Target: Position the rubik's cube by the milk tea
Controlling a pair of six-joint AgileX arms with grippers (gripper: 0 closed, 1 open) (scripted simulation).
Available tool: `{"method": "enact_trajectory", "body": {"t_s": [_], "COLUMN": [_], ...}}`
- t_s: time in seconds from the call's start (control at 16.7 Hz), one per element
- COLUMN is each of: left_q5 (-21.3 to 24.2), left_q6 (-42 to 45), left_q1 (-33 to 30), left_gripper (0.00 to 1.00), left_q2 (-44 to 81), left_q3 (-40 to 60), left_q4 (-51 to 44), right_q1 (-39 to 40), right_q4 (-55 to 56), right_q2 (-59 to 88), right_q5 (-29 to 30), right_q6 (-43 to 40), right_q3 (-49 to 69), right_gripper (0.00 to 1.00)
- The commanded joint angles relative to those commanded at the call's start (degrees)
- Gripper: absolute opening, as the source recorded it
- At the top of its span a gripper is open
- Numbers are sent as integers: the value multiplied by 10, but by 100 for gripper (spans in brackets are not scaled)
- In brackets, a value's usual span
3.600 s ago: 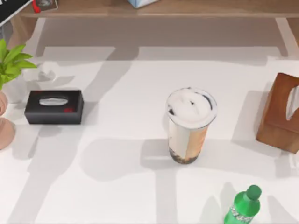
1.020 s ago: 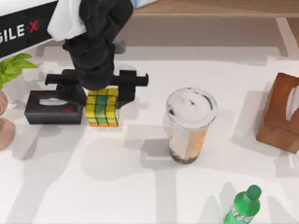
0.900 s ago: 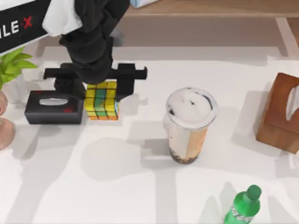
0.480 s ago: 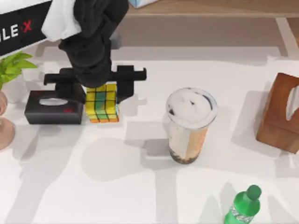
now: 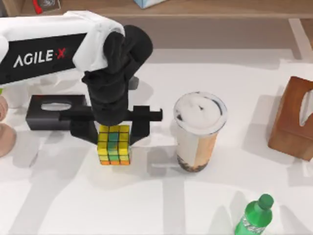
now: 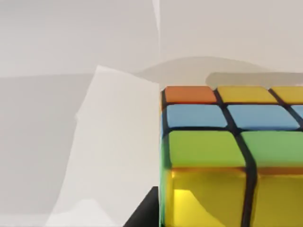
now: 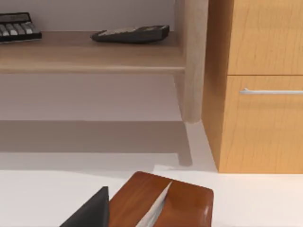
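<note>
Cube [image 5: 114, 145] sits clamped in the left hand [image 5: 114, 132], held above the table [image 5: 63, 196], with the tea [image 5: 198, 132] off at its three o'clock, near but clearly apart. Left arm is the nearer one, so I reckon a short carry rightward should close that gap. Right hand's state: empty.

White table [image 5: 58, 205]; wooden cabinet [image 7: 265, 71]
</note>
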Motion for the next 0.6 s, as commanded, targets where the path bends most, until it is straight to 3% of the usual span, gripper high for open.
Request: {"method": "enact_trajectory", "body": {"t_s": [0.18,0.6], "left_q5": [0,0], "left_q6": [0,0], "left_q1": [0,0], "left_gripper": [0,53], "left_q2": [0,0], "left_q3": [0,0], "left_q4": [0,0], "right_q1": [0,0], "right_q4": [0,0], "right_q2": [0,0], "right_q5": [0,0], "right_q6": [0,0], "right_q3": [0,0], "right_gripper": [100,100]}}
